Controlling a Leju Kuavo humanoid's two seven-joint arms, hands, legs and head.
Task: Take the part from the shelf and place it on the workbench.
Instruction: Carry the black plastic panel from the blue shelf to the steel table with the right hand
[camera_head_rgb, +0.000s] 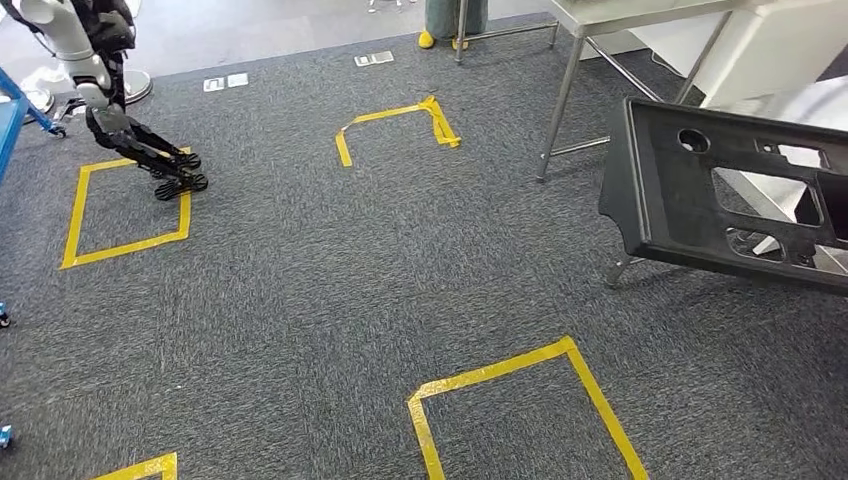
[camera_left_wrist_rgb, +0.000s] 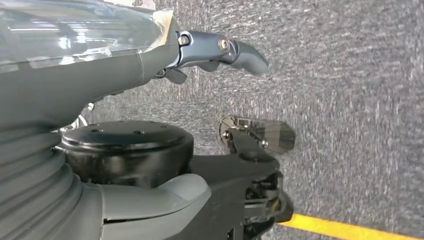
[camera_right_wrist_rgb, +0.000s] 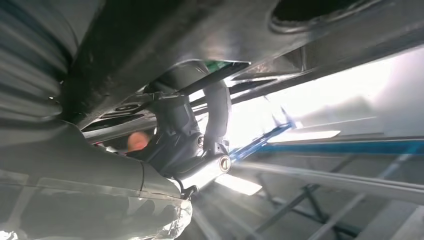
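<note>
The part (camera_head_rgb: 700, 190) is a large black plastic panel with round and angular cut-outs. It hangs tilted above the carpet at the right of the head view. In the right wrist view my right hand (camera_right_wrist_rgb: 195, 135) grips the part (camera_right_wrist_rgb: 150, 45) from below, its fingers curled over an edge. My left hand (camera_head_rgb: 150, 160) is out of the head view and holds nothing. The left wrist view shows the left hand's thumb (camera_left_wrist_rgb: 225, 50) and fingers (camera_left_wrist_rgb: 257, 135) over bare carpet. The workbench (camera_head_rgb: 600, 15), a metal-legged table, stands at the upper right, just behind the part.
Yellow tape outlines mark the grey carpet at the left (camera_head_rgb: 125, 215), middle back (camera_head_rgb: 400, 120) and front (camera_head_rgb: 520, 400). A grey-green object with yellow feet (camera_head_rgb: 440, 40) stands at the top by the table. A blue frame (camera_head_rgb: 12, 115) edges the far left.
</note>
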